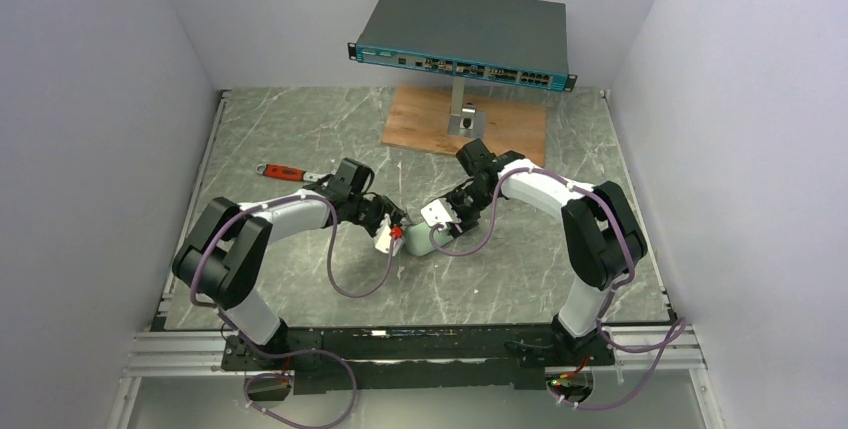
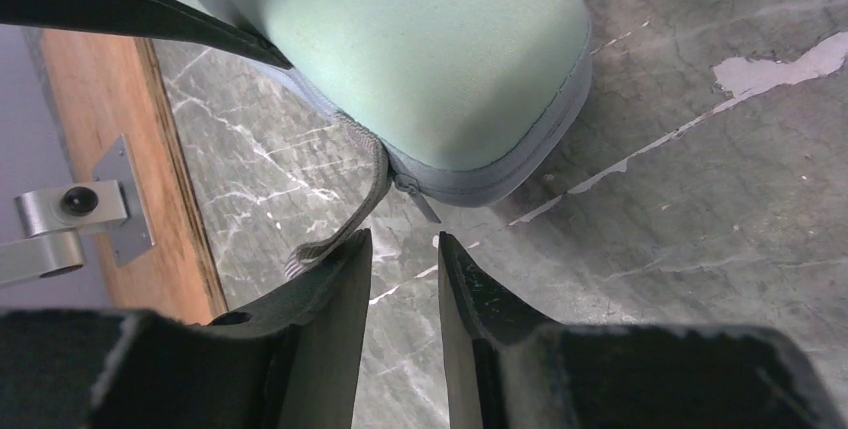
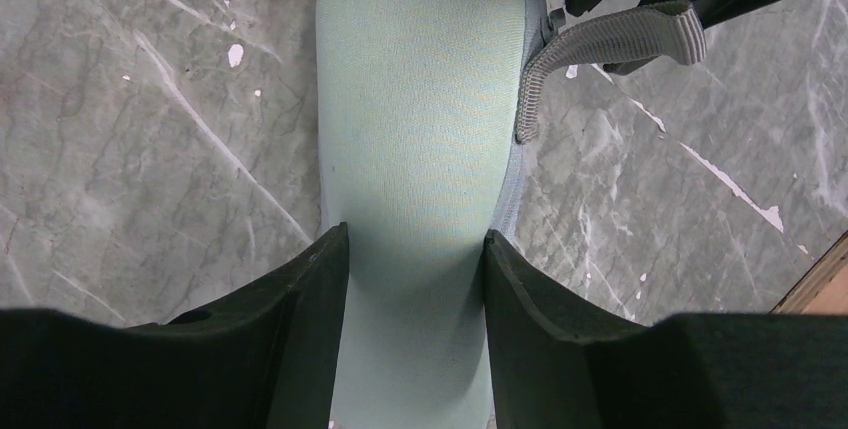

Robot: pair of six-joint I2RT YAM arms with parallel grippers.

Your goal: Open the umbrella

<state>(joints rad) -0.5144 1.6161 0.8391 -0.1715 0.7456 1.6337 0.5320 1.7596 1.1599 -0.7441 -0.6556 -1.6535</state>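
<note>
The umbrella shows in no view. It may lie inside the zipped mint-green case (image 1: 425, 240), though that cannot be told. The case lies flat on the marble table (image 1: 300, 144) just below the middle of the top view. In the right wrist view its long axis runs from 6 to 12 o'clock, with its rounded end at 12. In the top view it is too covered to read, perhaps lying 8 to 2 o'clock. The right gripper (image 3: 410, 241) comes in from 1 o'clock and clamps the case across its width, one finger pressed on each long side. The left gripper (image 2: 402, 241) sits at the case's rounded end, its fingers a narrow gap apart with bare table showing between them. The grey strap (image 3: 600, 39) leaves the case beside the zip pull (image 2: 421, 200) and reaches the outside of one left finger. Bare marble lies toward 6 o'clock of the case. A wrench (image 1: 285, 172) lies at 10 o'clock. A wooden board (image 1: 430, 121) carrying a network switch (image 1: 465, 34) on a stand is at 12.
</note>
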